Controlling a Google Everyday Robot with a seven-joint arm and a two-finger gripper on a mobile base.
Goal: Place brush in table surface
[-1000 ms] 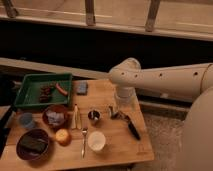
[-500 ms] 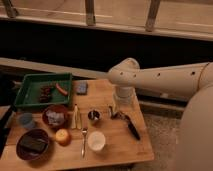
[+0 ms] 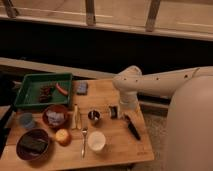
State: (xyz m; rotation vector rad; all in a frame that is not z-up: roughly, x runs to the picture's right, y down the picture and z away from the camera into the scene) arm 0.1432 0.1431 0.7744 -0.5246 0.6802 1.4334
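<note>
Wood grain runs across the light-brown table surface [image 3: 117, 150], with a white cup [image 3: 96, 141] and a silver fork [image 3: 84, 139] nearest. Right of them the slim black brush [image 3: 132, 128] lies flat on the planks. Just beyond it the gripper [image 3: 116, 111] hangs with fingers spread, holding nothing, under a smooth white arm [image 3: 160, 82] that bends down from the right. A green tray [image 3: 44, 76] sits far left.

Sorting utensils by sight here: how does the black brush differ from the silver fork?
The brush is black and thicker; the fork is thin and silvery. The brush lies slanted near the right edge of the table; the fork lies nearly straight beside the white cup. The brush sits right by the gripper, which hangs low over the table; the fork lies farther from it. Both rest flat on the wooden table.
</note>
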